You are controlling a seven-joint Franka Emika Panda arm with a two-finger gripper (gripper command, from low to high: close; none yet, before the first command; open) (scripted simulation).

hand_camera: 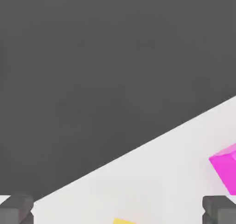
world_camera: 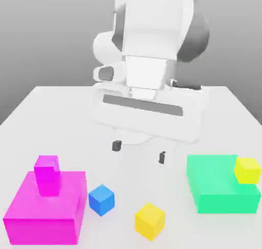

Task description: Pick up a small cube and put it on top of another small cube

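Observation:
The small golden-yellow cube (world_camera: 150, 221) lies on the white table (world_camera: 41, 115) near the front, to the right of a small blue cube (world_camera: 101, 199). A sliver of this yellow cube (hand_camera: 123, 221) peeks in between the fingers in the hand view. The other small cube (world_camera: 247, 169), lemon-yellow, rests on a green block (world_camera: 217, 184) at the exterior view's right. My gripper (world_camera: 139, 151) hangs open above the table, behind the blue and golden-yellow cubes, with nothing between its dark fingertips (world_camera: 116, 145).
A large magenta block (world_camera: 48, 209) with a small magenta cube (world_camera: 47, 175) on top stands at the exterior view's left front; its corner (hand_camera: 227, 168) appears in the hand view. The table's far edge (hand_camera: 138, 147) runs diagonally against a dark background.

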